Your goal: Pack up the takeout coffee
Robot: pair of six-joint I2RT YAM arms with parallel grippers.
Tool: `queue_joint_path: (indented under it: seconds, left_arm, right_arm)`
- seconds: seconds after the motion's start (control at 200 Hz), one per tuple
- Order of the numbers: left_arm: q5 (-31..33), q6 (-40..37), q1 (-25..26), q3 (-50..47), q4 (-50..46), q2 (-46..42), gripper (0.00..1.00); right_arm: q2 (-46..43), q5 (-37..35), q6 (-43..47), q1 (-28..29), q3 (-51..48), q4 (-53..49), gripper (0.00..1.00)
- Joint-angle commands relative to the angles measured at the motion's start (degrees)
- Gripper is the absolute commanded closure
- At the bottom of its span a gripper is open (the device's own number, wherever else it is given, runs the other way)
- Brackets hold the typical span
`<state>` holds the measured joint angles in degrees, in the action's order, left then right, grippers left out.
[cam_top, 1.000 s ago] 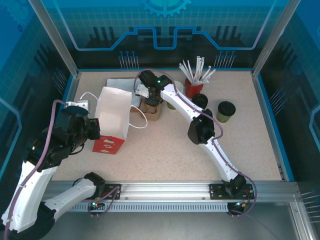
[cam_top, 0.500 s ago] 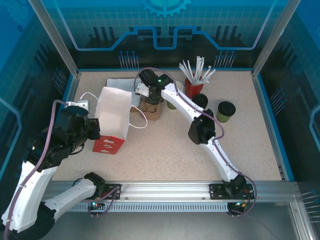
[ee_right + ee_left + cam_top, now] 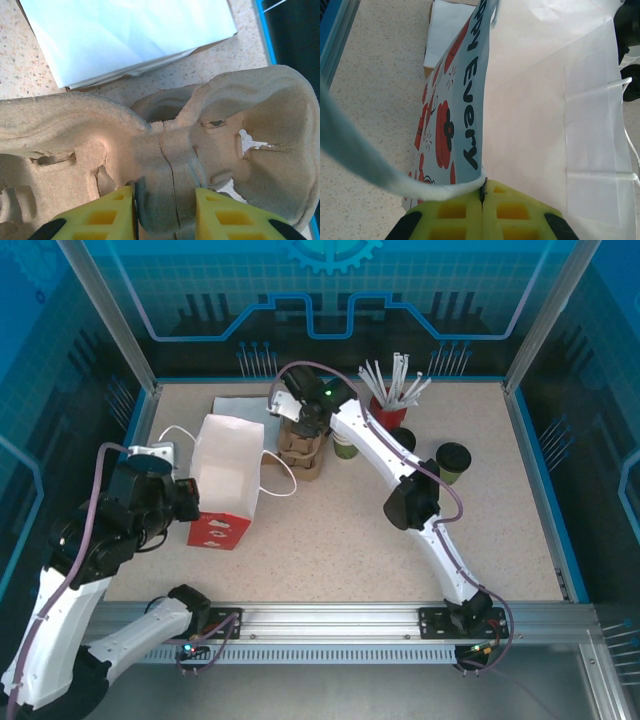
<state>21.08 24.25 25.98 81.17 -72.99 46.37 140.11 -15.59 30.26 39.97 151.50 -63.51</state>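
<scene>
At the far middle of the table (image 3: 330,530), the right gripper (image 3: 164,199) has narrowed onto the centre ridge of the pulp carrier (image 3: 303,454), apparently starting to lift it. The left gripper (image 3: 482,200) pinches the paper bag (image 3: 222,468) rim, fully closed. The takeout coffee (image 3: 452,462) stands lidded, far right, unpacked.

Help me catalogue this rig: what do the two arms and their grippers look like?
Both the left arm and right arm have white links joined by bulky black joints, with a thin purple-grey cable looping along each. A green light glows near the right wrist. The left gripper and right gripper have lime-yellow fingers moulded with square recesses.
</scene>
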Motion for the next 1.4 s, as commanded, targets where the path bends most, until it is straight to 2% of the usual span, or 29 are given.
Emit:
queue_joint_path:
  seconds: [0.0,0.235,0.495,0.76,0.93,1.066,1.246,1.396]
  left_arm:
    - [-1.7,3.0,-0.4,0.2,1.1,-1.4,1.00]
    - [-6.1,5.3,-0.4,3.5,0.5,-1.9,1.00]
    - [-18.5,5.6,-0.4,1.7,6.0,-2.3,1.00]
    - [-28.8,6.1,-0.4,-2.7,12.6,-2.3,1.00]
    - [-33.7,7.4,-0.1,-5.8,18.2,-1.3,1.00]
    - [-33.2,7.9,2.3,-7.9,21.7,-0.1,1.00]
    - [-28.7,8.0,8.5,-9.7,25.0,3.8,1.00]
    - [-22.0,8.4,10.3,-10.8,24.8,8.4,1.00]
  right_arm:
    - [-4.8,-0.4,4.4,-0.6,1.4,-0.3,0.69]
    - [-10.8,2.2,1.7,-1.9,3.0,-0.8,0.70]
    - [-20.4,10.0,-6.4,-5.8,1.6,-2.9,0.71]
    - [-34.7,19.0,-15.1,-12.9,-11.0,-1.5,0.72]
    - [-44.5,28.5,-20.8,-17.9,-20.7,0.7,0.72]
    - [-52.1,35.7,-24.2,-19.9,-28.4,2.0,0.72]
    - [-60.9,43.7,-30.6,-22.6,-37.9,5.2,0.72]
    - [-63.7,41.0,-33.0,-22.8,-46.7,5.2,0.73]
